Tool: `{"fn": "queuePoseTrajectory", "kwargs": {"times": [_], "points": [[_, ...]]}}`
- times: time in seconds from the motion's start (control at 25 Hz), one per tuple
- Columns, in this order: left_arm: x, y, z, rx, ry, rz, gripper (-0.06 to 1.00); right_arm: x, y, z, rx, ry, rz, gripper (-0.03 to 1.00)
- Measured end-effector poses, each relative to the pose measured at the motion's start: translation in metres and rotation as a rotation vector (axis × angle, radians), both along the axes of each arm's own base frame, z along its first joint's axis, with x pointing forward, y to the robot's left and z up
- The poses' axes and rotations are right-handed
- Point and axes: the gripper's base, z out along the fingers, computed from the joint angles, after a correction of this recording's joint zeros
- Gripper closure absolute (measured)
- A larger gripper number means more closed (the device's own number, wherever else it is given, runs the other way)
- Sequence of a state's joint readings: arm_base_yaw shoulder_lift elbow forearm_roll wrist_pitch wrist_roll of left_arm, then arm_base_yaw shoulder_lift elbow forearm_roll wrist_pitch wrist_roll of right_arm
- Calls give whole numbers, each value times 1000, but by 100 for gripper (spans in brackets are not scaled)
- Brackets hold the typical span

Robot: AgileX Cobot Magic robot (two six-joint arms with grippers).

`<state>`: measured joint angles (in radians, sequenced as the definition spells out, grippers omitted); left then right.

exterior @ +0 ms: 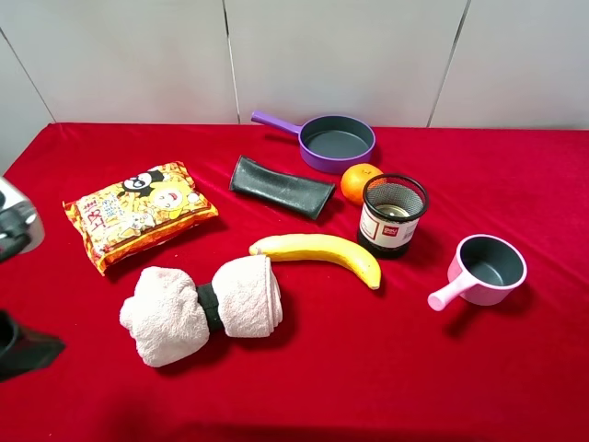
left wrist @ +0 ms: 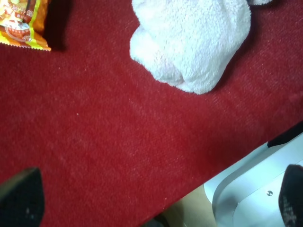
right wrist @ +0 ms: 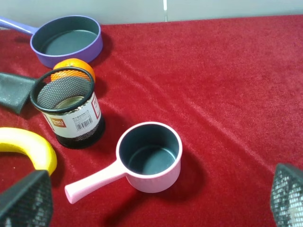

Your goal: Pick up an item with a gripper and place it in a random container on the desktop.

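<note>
Right wrist view: silvery tin can (right wrist: 68,102) inside black wire-mesh cup (right wrist: 71,109).

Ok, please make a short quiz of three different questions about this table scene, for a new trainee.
1. True or false: the tin can already sits inside the mesh cup.
2. Which fruit touches or nearly touches the mesh cup at its far side: A) banana B) orange?
3. Fill in: the pink saucepan holds ____.

Key: 1 true; 2 B; 3 nothing.
</note>
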<state>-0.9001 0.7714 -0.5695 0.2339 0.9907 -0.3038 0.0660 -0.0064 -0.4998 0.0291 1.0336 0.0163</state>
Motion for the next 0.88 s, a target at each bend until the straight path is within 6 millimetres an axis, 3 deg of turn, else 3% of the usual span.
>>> {"fn": "queuePoseTrajectory", "kwargs": {"times": [0.16,0.44,0.88], "points": [[-7,8,-8,-3,0,0,-5,0,0,0,0,0,0,28],[-15,20,-4,-28,-13,27,-5,0,0,0,0,0,0,28],[-36,61,5,-198,-141,371,-5,0,0,0,0,0,0,28]]}}
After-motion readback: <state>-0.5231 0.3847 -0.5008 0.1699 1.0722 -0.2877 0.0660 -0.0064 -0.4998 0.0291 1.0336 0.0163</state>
